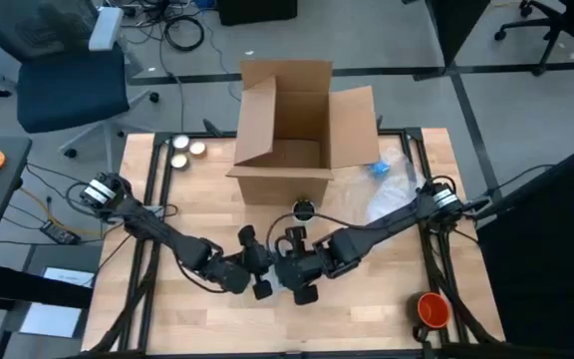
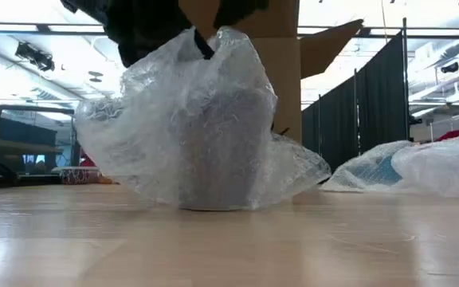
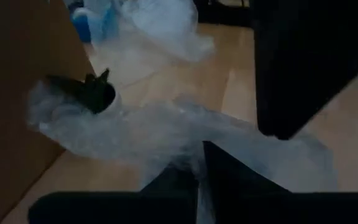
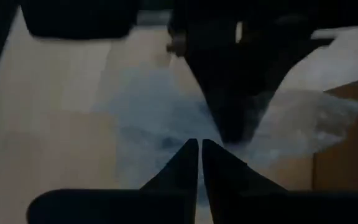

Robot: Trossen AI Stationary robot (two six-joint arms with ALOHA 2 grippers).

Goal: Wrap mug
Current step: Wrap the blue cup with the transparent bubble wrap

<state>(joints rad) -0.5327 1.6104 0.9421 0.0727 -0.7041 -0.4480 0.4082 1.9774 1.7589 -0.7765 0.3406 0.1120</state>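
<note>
Both grippers meet at the table's near middle, in front of the cardboard box (image 1: 297, 130). The left gripper (image 3: 199, 177) and the right gripper (image 4: 200, 163) each pinch the bubble wrap (image 2: 190, 119) bundled over the mug.

Floor: grey smooth floor (image 1: 417, 40), black cables (image 1: 182, 30) lying loose.
Furniture: dark blue swivel office chair (image 1: 68, 75), black curtain partitions (image 2: 373, 100).
Light: bright ceiling (image 2: 30, 16).

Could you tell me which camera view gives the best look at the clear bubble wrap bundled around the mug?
The low view: the clear bubble wrap bundle fills the frame, standing on the wooden table. From the high view both arms hide it. The wrist views show only dim, partial stretches of it, behind the closed left gripper and right gripper.
</note>
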